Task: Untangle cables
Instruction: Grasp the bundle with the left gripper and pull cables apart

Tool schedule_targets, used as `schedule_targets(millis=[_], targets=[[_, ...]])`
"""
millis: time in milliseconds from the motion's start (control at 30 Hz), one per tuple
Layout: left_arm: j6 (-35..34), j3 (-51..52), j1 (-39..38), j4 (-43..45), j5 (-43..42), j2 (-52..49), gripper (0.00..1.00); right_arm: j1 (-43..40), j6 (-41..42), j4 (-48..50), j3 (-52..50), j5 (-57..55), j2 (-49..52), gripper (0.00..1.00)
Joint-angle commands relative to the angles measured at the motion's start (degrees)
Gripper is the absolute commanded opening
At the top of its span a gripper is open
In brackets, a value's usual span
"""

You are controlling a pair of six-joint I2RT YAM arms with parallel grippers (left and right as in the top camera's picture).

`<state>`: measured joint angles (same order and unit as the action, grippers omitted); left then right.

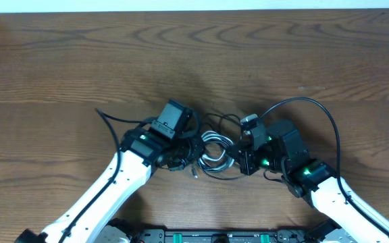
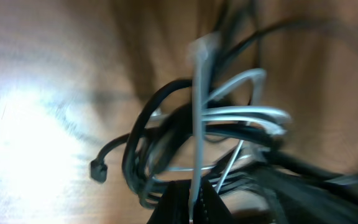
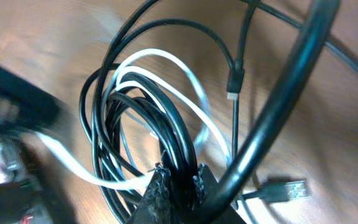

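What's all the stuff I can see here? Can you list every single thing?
table: one, brown wood, under everything
black cables: a few, too tangled to count, black, mid-table between the grippers
white cable: one, white, looped through the black ones
plug ends: at least two, dark, at the tangle's edge
left gripper: one, black, shut on the white cable
right gripper: one, black, shut on the black cables

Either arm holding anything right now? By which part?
Both. Left gripper is shut on the white cable, on a straight stretch of it. Right gripper is shut on the black cables, across their bundled loops.
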<state>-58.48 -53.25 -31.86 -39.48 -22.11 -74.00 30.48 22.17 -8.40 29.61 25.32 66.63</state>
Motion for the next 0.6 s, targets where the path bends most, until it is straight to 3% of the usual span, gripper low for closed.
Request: schedule_targets(millis=[0,200,367,467,567], targets=[[2.58,-2.03,2.01,4.63,1.2,5.68,0.07,-0.07,7.8,-5.14,0.17,-13.4,-0.74,0.01],[5.09,-2.03,4.76,8.52,5.27,13.31,0.08,-0.07,14.45,-9.9,0.17,-19.17,-0.74,0.01],[5.09,-2.01,5.38,8.35,12.63,15.98,0.08,-0.07,13.7,-8.2,1.16,-8.61,-1.92,0.01],[5.09,-2.01,5.38,8.33,12.68,15.37,0.08,-0.07,9.99,-7.63,3.06,-1.64,-4.22,0.01],[5.07,-2.01,5.35,8.44,8.72,13.84,0.08,-0.09,9.51,-7.37,4.35,-1.86,-6.56,0.01]])
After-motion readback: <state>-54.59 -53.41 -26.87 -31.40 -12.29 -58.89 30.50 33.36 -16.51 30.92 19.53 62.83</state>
